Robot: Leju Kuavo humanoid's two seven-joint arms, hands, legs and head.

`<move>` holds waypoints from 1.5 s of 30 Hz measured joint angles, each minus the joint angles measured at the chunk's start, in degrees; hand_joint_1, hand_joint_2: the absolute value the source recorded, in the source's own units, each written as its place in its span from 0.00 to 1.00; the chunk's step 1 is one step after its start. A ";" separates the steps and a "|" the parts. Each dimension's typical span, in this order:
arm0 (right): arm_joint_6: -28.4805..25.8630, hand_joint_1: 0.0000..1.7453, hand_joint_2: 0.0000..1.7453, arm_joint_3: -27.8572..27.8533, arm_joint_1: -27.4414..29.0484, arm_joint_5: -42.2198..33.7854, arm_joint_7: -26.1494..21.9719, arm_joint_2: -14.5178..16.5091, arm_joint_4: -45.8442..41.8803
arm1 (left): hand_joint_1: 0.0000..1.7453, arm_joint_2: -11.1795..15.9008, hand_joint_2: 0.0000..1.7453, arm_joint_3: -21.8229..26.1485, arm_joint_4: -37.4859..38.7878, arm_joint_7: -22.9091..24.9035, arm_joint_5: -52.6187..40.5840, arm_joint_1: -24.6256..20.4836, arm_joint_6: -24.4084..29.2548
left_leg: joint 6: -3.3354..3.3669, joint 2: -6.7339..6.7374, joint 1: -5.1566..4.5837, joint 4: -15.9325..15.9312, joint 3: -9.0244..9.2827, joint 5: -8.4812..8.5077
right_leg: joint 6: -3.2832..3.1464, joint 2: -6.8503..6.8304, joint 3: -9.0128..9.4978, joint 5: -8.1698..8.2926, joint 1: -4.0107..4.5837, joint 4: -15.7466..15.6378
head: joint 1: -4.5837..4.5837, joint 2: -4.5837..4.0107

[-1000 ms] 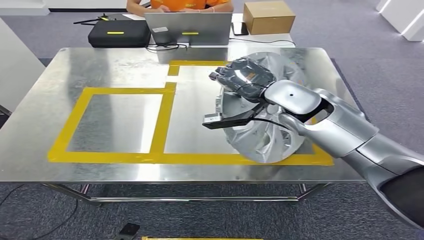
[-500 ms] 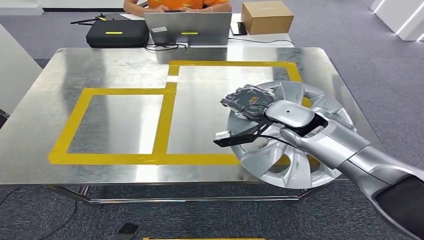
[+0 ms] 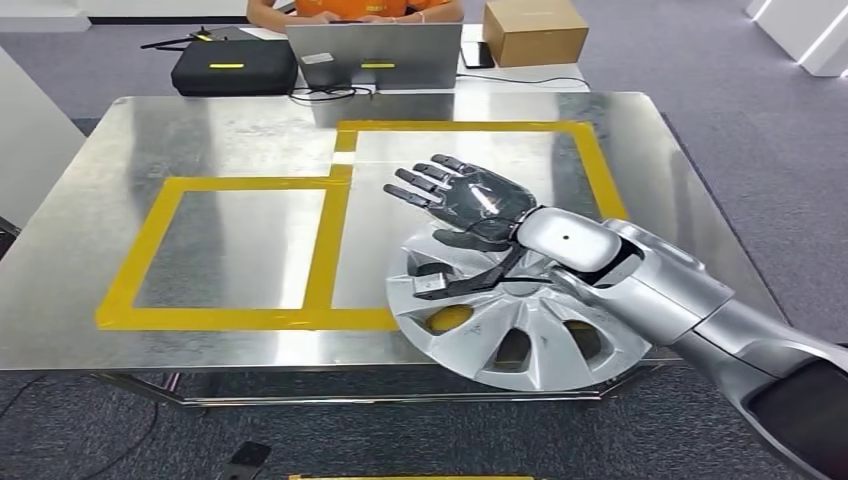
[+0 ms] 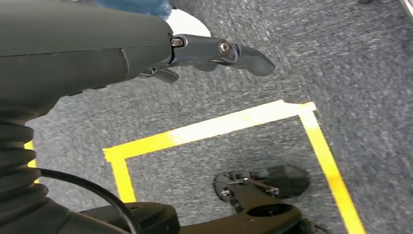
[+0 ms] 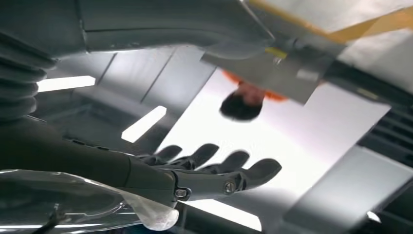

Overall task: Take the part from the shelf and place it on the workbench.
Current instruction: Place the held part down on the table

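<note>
The part is a silver wheel cover (image 3: 520, 330) lying flat on the steel workbench (image 3: 230, 130) at its front right, with its rim reaching over the front edge. My right hand (image 3: 465, 200) hovers just above the cover's far edge, fingers spread, holding nothing. In the right wrist view the same hand (image 5: 209, 168) is stretched out against the ceiling and its lights, with clear plastic beside the palm. My left hand (image 4: 214, 48) hangs over the grey carpet and grips nothing.
Yellow tape (image 3: 330, 220) marks two joined rectangles on the workbench. Behind the table stand a laptop (image 3: 375, 55), a black case (image 3: 235, 65) and a cardboard box (image 3: 535, 30), with a person (image 3: 350, 8) in orange seated there. Yellow floor tape (image 4: 219, 126) lies below my left hand.
My right hand carried the wheel cover tilted, lowered it toward the table's front right, then let go. The cover now lies flat and the fingers have spread above it.
</note>
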 joint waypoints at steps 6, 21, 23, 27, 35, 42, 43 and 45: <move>-6.02 0.00 0.00 1.00 -0.61 10.42 2.07 0.28 -2.28 | 0.00 -0.28 0.00 0.00 -0.02 1.18 -0.94 -0.45 0.72 | -1.71 0.06 0.31 12.67 -5.38 -6.72 | -1.26 -0.13 0.56 0.34 -0.46 -0.68 | -0.34 0.00; -5.28 0.00 0.00 -12.16 10.32 -19.12 5.45 0.12 -12.43 | 0.00 -0.43 0.00 3.03 -0.02 0.82 3.59 0.62 1.76 | 1.12 0.00 0.49 -0.77 1.02 -0.12 | 1.29 -0.07 -5.54 -6.36 -0.14 11.90 | 0.21 -0.01; -6.09 0.00 0.00 -16.23 14.98 -27.29 3.39 -0.63 -15.50 | 0.00 -0.43 0.00 4.03 -0.02 0.02 4.53 1.24 1.64 | 1.25 -0.06 0.45 -0.74 1.07 -0.22 | 1.36 -0.07 -7.57 -7.16 -0.14 15.95 | 0.25 -0.01; -7.26 0.00 0.00 -25.33 23.31 -42.70 -0.58 -2.13 -21.91 | 0.00 -0.42 0.00 5.82 -0.02 -1.01 5.75 2.22 1.51 | 1.02 -0.26 0.29 -0.63 1.23 -0.56 | 0.71 -0.20 -1.34 -0.90 -0.01 2.96 | 0.27 -0.01; -6.74 0.00 0.00 -39.61 37.57 -57.54 -5.47 -5.44 -30.58 | 0.00 -0.04 0.00 8.69 -0.02 -1.41 7.38 2.87 1.43 | -1.07 -0.06 0.22 6.43 -1.47 -5.40 | -1.08 -0.50 1.50 -0.20 -0.17 -1.25 | 0.02 -0.01; -8.38 0.00 0.00 -47.39 49.71 -58.89 -8.75 -6.39 -37.13 | 0.00 0.38 0.00 11.00 -0.02 -1.68 8.79 3.42 1.80 | -0.55 -0.02 0.17 4.23 0.14 -2.44 | -0.95 -0.29 1.96 -0.68 0.01 -1.07 | 0.02 0.00; -8.70 0.00 0.00 -48.24 51.13 -58.56 -9.21 -6.39 -38.15 | 0.00 0.45 0.00 11.28 -0.02 -1.70 8.92 3.40 1.91 | -0.26 -0.02 0.06 1.29 1.55 -1.62 | -0.72 -0.24 1.94 -0.75 0.07 -1.00 | 0.03 -0.01; -9.33 0.00 0.00 -49.58 53.89 -57.78 -10.17 -6.38 -40.26 | 0.00 0.53 0.00 11.77 -0.02 -1.71 9.18 3.40 1.99 | 0.13 -0.07 -0.20 -0.69 2.45 -1.68 | -0.14 -0.21 1.82 -0.77 0.11 -0.94 | 0.07 -0.01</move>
